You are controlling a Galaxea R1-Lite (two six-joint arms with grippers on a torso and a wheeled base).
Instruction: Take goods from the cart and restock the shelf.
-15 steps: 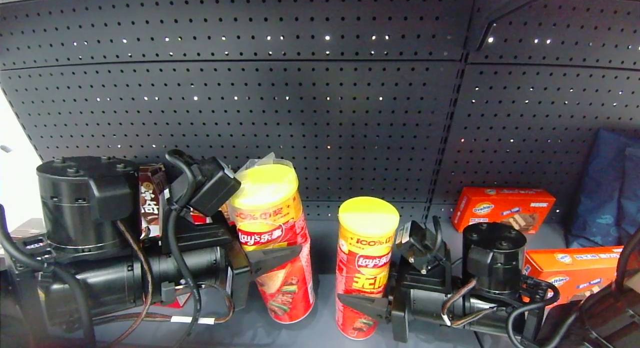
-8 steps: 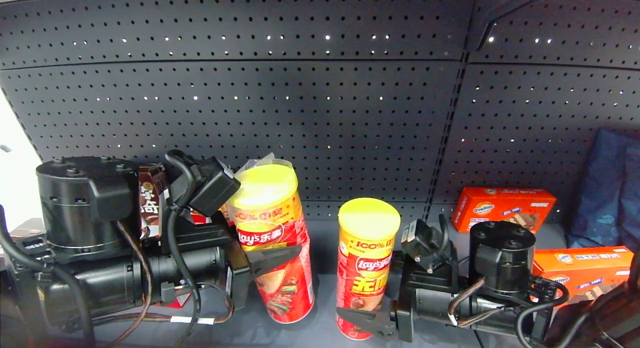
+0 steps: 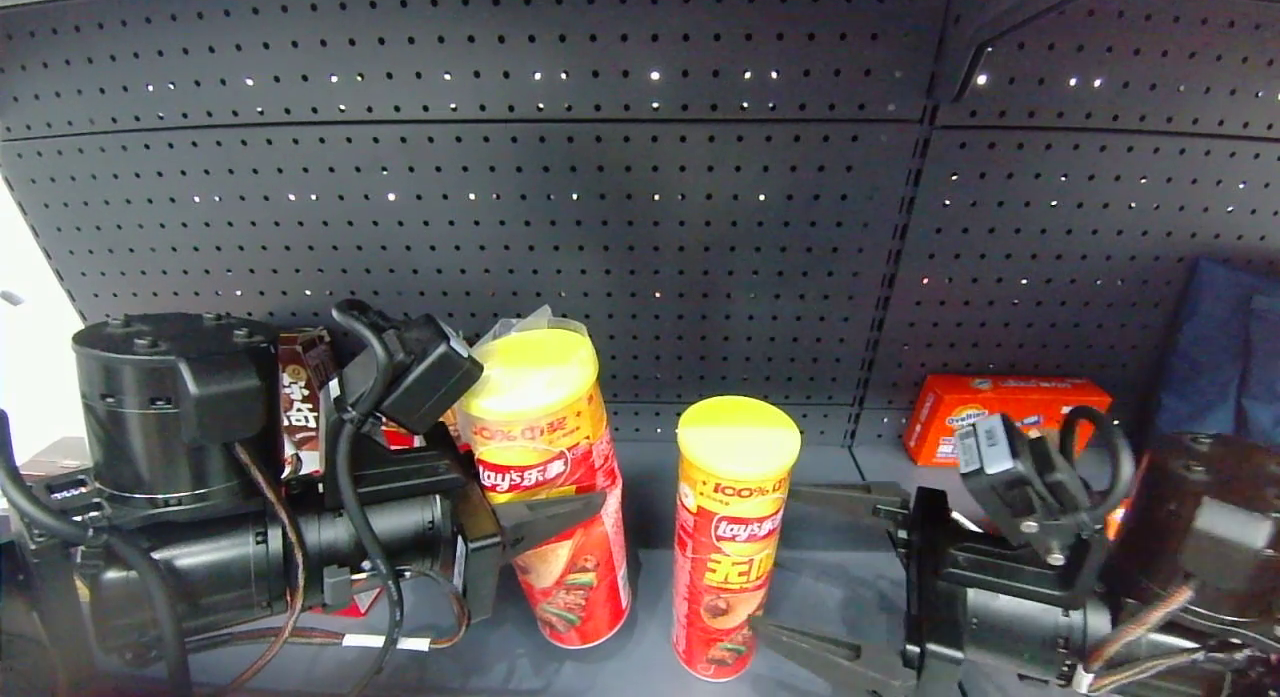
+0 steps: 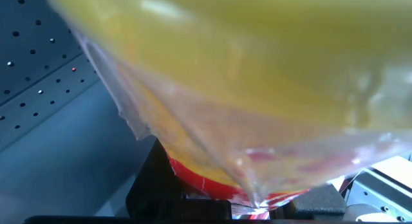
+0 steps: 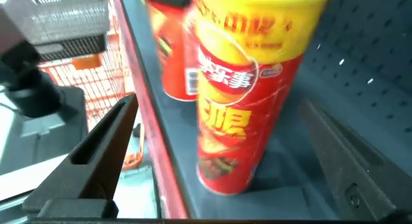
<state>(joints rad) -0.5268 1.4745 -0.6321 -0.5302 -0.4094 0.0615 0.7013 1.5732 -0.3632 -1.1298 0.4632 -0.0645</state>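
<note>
Since the earlier frame my right gripper [image 3: 800,567] has drawn back to the right, off the right can [image 3: 735,537]. Its fingers are now spread wide, with a gap on either side of the can in the right wrist view.

Behind everything, the pegboard [image 3: 600,227] closes off the back. The shelf deck [image 3: 645,522] below it is dark and flat, with bare room behind both cans and a strip between them. Orange boxes [image 3: 1000,417] sit well off to the right.

That right can stands upright on the deck, so I judge it placed. What remains falls to the left arm. My left gripper [image 3: 570,507] is clamped on the left can [image 3: 540,457] about mid-body. The can's long axis is tilted, with the lid leaning toward the left arm and the base kicked out toward the right can. I cannot tell whether the base touches the deck. The bases are near each other, so I would straighten the can before letting go.
</note>
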